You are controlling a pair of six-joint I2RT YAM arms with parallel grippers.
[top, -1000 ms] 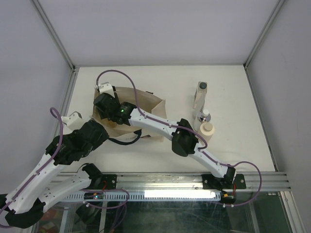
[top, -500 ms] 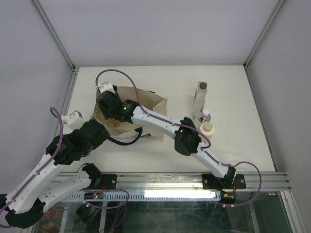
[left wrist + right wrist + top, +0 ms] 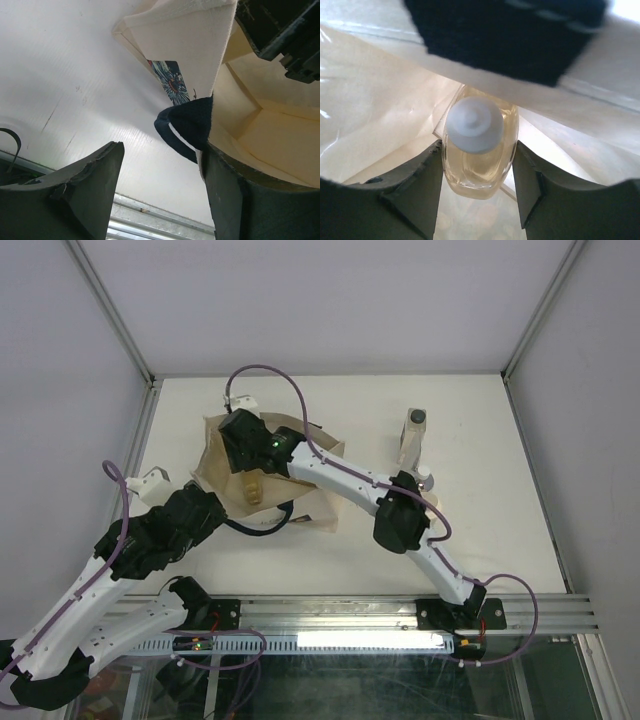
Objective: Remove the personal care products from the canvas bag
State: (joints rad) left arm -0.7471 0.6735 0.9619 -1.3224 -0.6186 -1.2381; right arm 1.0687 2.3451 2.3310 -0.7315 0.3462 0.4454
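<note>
The white counter [image 3: 500, 520] sits inside a booth of pale grey walls [image 3: 330, 300], joined by slim aluminium posts [image 3: 112, 315]. Along the near edge runs a metal rail [image 3: 330, 612], and under it a bright light strip [image 3: 370, 638] shines.

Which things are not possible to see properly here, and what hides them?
- Top view: the right gripper covers part of the canvas bag's mouth, so some of its inside is hidden.
- Top view: the right arm's elbow hides the table just below the clear rectangular bottle.
- Right wrist view: the bag's blurred rim covers the amber-liquid bottle's far side.
- Top view: the left gripper is under its own arm.
</note>
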